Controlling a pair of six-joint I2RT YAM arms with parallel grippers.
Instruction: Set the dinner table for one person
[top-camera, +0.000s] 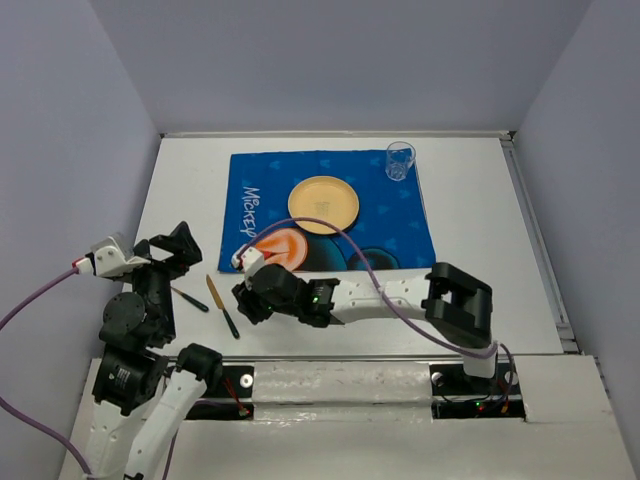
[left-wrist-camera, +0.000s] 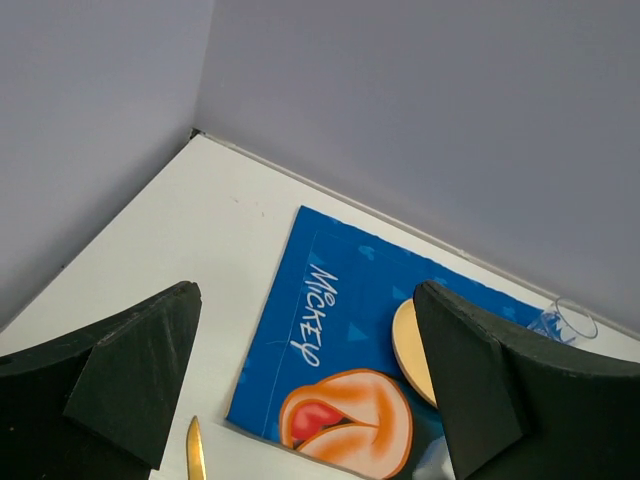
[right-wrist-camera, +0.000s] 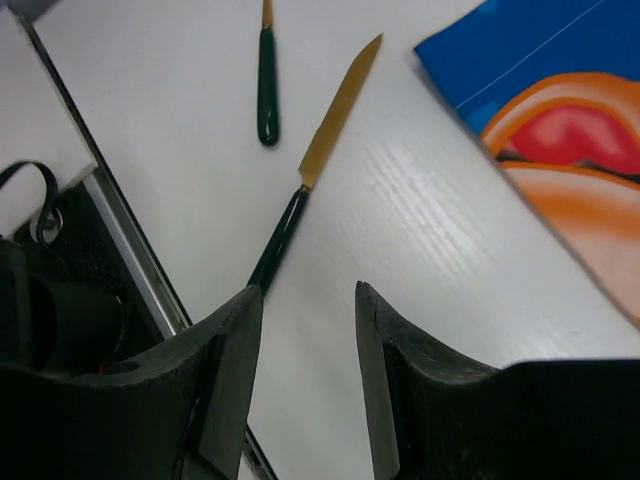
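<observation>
**Dinner table (top-camera: 490, 220).** The white tabletop fills the middle of the overhead view, with both arm bases along its lower edge.

**Blue Mickey-print mat (top-camera: 400, 225).** It lies flat at upper centre of the tabletop. A round yellow plate (top-camera: 323, 204) sits on its upper middle, and a clear glass (top-camera: 400, 160) stands upright at its upper right corner.

**Right gripper (right-wrist-camera: 305, 300).** It reaches across to lower left of centre in the overhead view, low over bare table just off the mat's lower left corner. The jaws stand partly apart with only tabletop between them, so nothing is held. In the right wrist view, the dark handle of the knife runs down to the tip of the finger on the left of the frame, beside the gap rather than inside it.

**Left gripper (left-wrist-camera: 305, 300).** It hangs at the left edge of the overhead view, spread wide and empty.

**Knife (right-wrist-camera: 315, 160).** It has a gold blade and a dark green handle, and lies diagonally on bare table to the left of the mat.

**Second green-handled utensil (right-wrist-camera: 267, 90).** It lies just beside the knife, further left. Its head is cut off, so its type cannot be told.

**Step in hand.** As judged, this is the pick-up of the knife. Plate and glass appear placed, and the cutlery does not.

**Next move.** The right gripper likely needs a small shift toward the handle so that the handle sits between the fingers before they close.
</observation>
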